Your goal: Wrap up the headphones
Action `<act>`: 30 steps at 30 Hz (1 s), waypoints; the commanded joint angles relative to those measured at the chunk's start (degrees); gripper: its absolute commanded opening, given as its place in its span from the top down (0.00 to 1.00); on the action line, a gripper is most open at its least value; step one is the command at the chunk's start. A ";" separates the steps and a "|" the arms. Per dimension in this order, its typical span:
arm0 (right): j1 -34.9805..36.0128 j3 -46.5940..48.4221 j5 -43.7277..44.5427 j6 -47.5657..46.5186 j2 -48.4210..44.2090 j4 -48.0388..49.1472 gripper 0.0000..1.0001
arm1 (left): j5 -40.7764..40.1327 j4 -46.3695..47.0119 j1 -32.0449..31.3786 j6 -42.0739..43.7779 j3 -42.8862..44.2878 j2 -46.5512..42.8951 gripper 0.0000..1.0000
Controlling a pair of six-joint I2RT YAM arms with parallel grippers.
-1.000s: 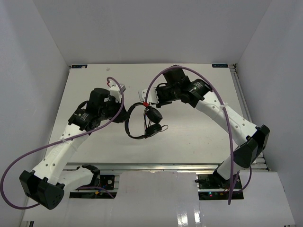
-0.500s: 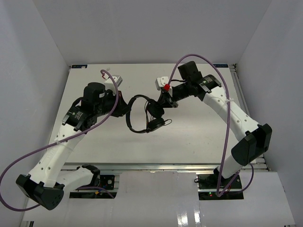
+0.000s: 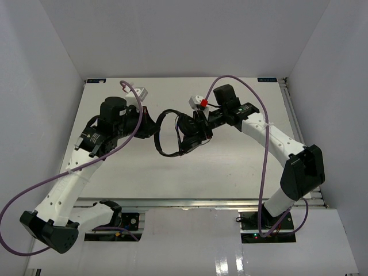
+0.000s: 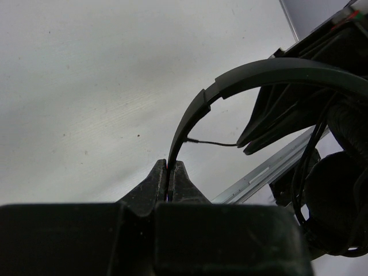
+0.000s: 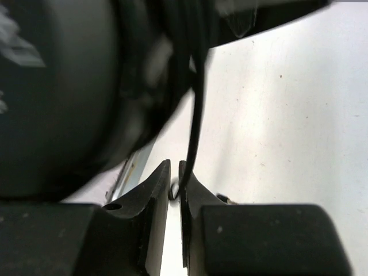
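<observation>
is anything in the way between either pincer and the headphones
Nothing visible does. The left pincer is shut on the headband of the headphones, and the right pincer is opening around their cord.

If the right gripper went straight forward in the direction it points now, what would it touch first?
Probably the headphones' earcup: it looms just ahead of the right gripper, which is opening around the cord. Depth is unclear.
</observation>
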 commanded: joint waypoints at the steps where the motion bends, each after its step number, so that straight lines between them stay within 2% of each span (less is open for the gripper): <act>1: 0.08 -3.03 -3.28 9.62 -2.04 13.40 0.80 | 1.27 3.93 -0.03 -1.72 3.47 -0.65 1.00; 11: 0.08 -12.23 -3.64 30.26 -3.93 39.99 0.87 | -0.83 6.06 -0.03 -3.63 4.60 -1.75 1.00; 16: 0.08 -17.99 -3.15 45.04 -4.42 56.37 0.84 | -4.44 9.68 -0.03 -6.23 2.05 -3.87 1.00; 22: 0.08 -21.83 -1.55 52.41 -4.52 64.30 0.83 | -9.01 13.87 -0.03 -9.71 -2.67 -7.43 1.00; 30: 0.08 -25.82 -0.09 61.58 -3.95 74.90 0.89 | -13.50 18.43 -0.03 -14.47 -9.53 -11.75 1.00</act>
